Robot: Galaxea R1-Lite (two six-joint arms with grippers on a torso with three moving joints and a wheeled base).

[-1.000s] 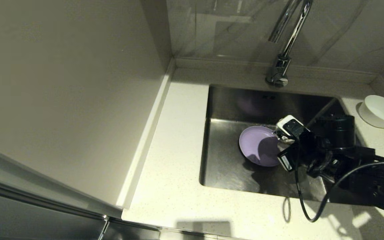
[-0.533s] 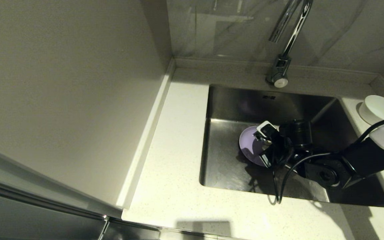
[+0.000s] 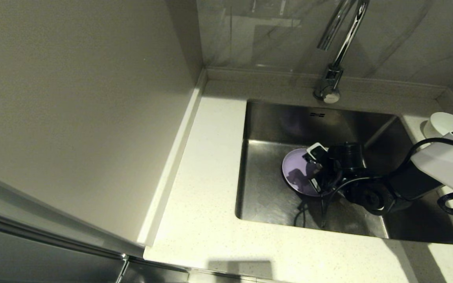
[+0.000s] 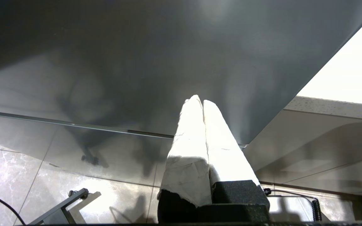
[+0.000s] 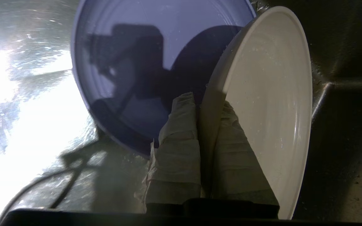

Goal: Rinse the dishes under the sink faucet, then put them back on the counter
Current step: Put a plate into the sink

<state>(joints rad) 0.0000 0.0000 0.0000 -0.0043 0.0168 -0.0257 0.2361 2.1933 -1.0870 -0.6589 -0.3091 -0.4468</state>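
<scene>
The lilac plate (image 3: 294, 173) lies flat on the floor of the steel sink (image 3: 267, 200); it also fills part of the right wrist view (image 5: 130, 59). My right gripper (image 5: 206, 102) is down in the basin beside it, shut on the rim of the cream plate (image 5: 269, 94), which stands on edge. In the head view my right arm (image 3: 352, 165) hides the cream plate. The white bowl (image 3: 442, 122) sits on the counter (image 3: 207, 157) at the far right, partly behind my arm. The chrome faucet (image 3: 336, 51) rises behind the sink. My left gripper (image 4: 199, 99) is parked above counter height, shut and empty.
Walls close in the counter on the left and at the back, with a low raised rim (image 3: 171, 157) along them. A black cable (image 3: 323, 208) from my right wrist hangs into the basin. Two overflow slots (image 3: 317, 114) show on the sink's back wall.
My right arm has dropped lower in the basin and moved slightly left, over the right part of the lilac plate. In the last half second it barely shifted.
</scene>
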